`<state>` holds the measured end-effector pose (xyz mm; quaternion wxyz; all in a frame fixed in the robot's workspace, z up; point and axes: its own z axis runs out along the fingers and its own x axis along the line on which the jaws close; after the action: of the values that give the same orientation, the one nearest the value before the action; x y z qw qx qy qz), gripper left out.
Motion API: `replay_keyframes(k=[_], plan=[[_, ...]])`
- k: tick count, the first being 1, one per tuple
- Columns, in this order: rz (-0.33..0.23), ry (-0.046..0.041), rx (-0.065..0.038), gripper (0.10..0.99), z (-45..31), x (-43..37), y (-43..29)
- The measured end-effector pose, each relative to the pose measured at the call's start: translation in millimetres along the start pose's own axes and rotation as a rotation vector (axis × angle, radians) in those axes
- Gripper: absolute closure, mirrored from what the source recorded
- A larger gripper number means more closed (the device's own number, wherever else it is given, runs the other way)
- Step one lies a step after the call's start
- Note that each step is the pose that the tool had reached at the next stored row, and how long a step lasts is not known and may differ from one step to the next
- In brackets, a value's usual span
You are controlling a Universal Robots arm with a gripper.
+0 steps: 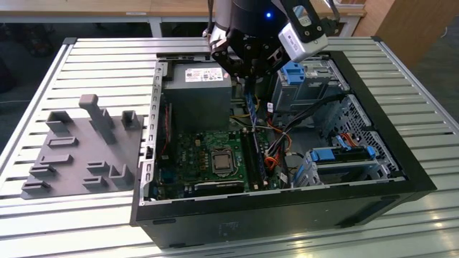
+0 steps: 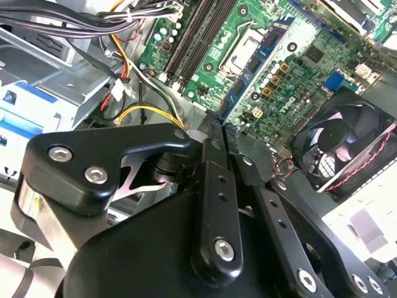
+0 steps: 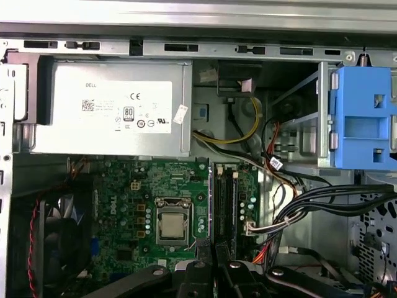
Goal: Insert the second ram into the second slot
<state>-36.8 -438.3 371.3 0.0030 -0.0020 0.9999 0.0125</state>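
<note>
Our fingers (image 2: 212, 155) pinch the second ram (image 2: 254, 69) near the memory slots (image 3: 224, 208), and if it tilts, we think it can miss its slot and hit the wires (image 3: 310, 195).

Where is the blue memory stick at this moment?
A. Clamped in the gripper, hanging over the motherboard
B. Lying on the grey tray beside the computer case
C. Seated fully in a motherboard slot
A: the gripper grips the memory stick by its upper end, hanging over the motherboard.

Slatted metal table (image 1: 93, 59), computer case (image 1: 287, 215), grey fixture (image 1: 72, 161)
</note>
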Motion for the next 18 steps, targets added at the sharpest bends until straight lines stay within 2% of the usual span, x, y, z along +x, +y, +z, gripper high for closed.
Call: replay_keyframes(k=[10, 18], plan=[[0.001, 0.0012, 0.0, 0.949, 6.0, -0.8, -0.3], [0.001, 0.0012, -0.004, 0.949, 11.0, -0.8, -5.5]])
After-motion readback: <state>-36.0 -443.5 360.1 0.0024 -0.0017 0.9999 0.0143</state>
